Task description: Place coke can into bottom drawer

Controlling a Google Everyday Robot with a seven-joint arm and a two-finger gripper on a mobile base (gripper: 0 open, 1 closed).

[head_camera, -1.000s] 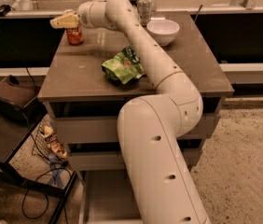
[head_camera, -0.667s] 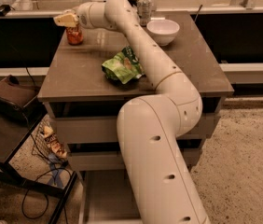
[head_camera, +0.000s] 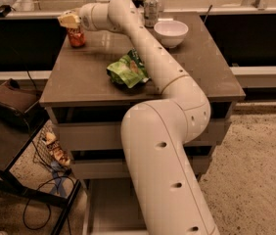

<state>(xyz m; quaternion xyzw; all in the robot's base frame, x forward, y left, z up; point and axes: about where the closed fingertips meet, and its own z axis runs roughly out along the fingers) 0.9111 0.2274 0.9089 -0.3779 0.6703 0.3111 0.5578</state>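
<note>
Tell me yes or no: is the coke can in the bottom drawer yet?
No, the coke can stands on the table, under the gripper, not in the bottom drawer open below.

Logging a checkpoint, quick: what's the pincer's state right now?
Pincer: at the top of the coke can, far left corner of the table; open, closed or gripping cannot be told.

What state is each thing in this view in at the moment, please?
Coke can: upright on the cabinet top, far left corner.
Gripper: at the coke can's top; open, closed or gripping cannot be told.
Bottom drawer: pulled open, floor showing.
Upper drawers: shut.
Silver can: upright at the back edge.
Bowl: upright, looks empty.
Chip bag: lying crumpled, mid-top.
</note>
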